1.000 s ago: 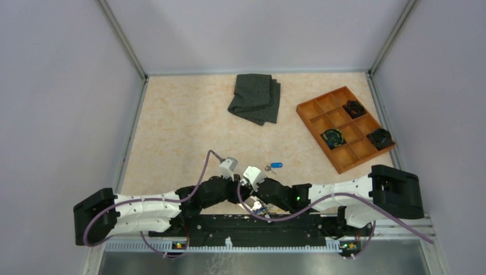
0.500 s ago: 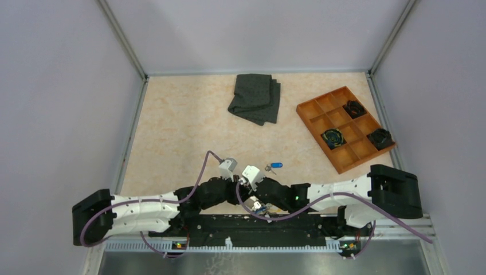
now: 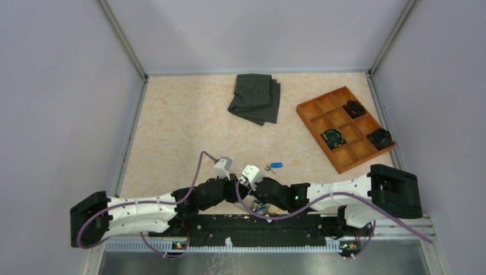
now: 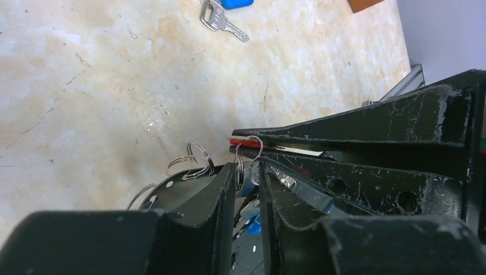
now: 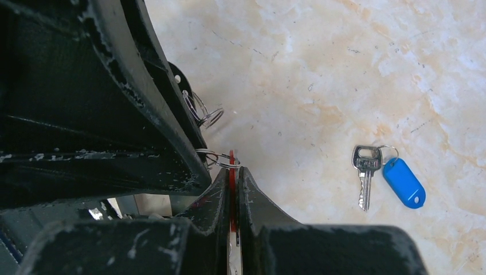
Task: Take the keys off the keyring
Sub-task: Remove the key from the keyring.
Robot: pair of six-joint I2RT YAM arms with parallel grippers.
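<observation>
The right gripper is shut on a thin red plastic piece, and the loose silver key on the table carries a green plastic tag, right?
Not quite: the plastic tag on the loose silver key is blue, not green, as the right wrist view shows. The right gripper is indeed shut on the thin red plastic piece.

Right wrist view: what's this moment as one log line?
left gripper: part open near thin wire split ring | right gripper: shut on flat red plastic tag | blue-tagged silver key: loose on beige tabletop
</observation>
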